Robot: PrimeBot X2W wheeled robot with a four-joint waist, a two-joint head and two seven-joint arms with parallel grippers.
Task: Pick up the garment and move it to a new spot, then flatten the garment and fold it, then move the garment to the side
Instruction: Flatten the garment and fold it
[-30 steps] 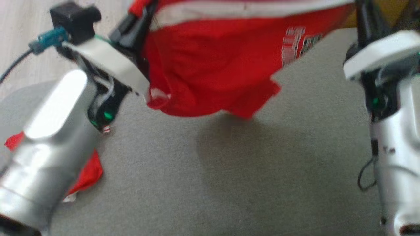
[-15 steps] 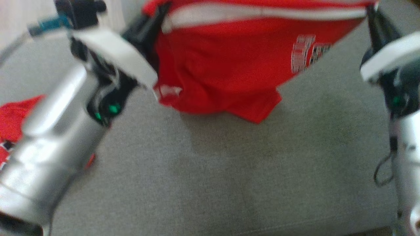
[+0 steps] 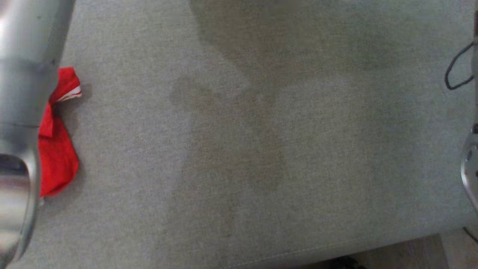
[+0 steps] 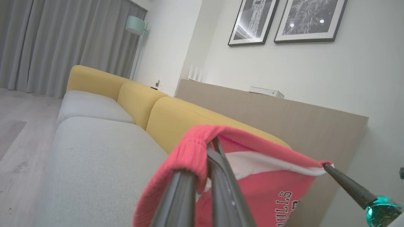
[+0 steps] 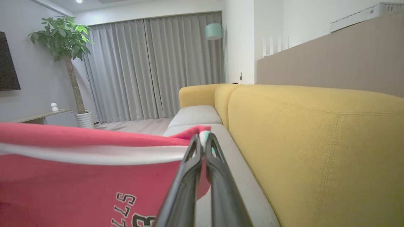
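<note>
Garment (image 4: 252,189) aloft over the sofa (image 5: 315,142): red shorts with a white stripe under the waistband (image 4: 195,148) and dark lettering hang stretched between the robot's two hands, clear of the sofa's grey seat cushion (image 3: 261,149). The left hand (image 4: 212,143) is clamped together on one end of the waistband, its dark fingers pinching the gathered red elastic. The right hand (image 5: 203,137) is pressed tight on the opposite end, just beside the sofa's yellow backrest (image 5: 284,104).

The pick-up looks done, since the cloth hangs free above the sofa seat with both ends gripped. Whether it has reached its new spot on the sofa cannot be told from these views. Laying it down, flattening it, folding it and moving it to the side all appear to be ahead; the seat below shows bare fabric where the shorts could be spread.

A red cloth (image 3: 58,149) with a white edge lies on the sofa seat, partly hidden by the pale left forearm (image 3: 18,93). It is a separate piece, not a hanging part of the shorts.
</note>
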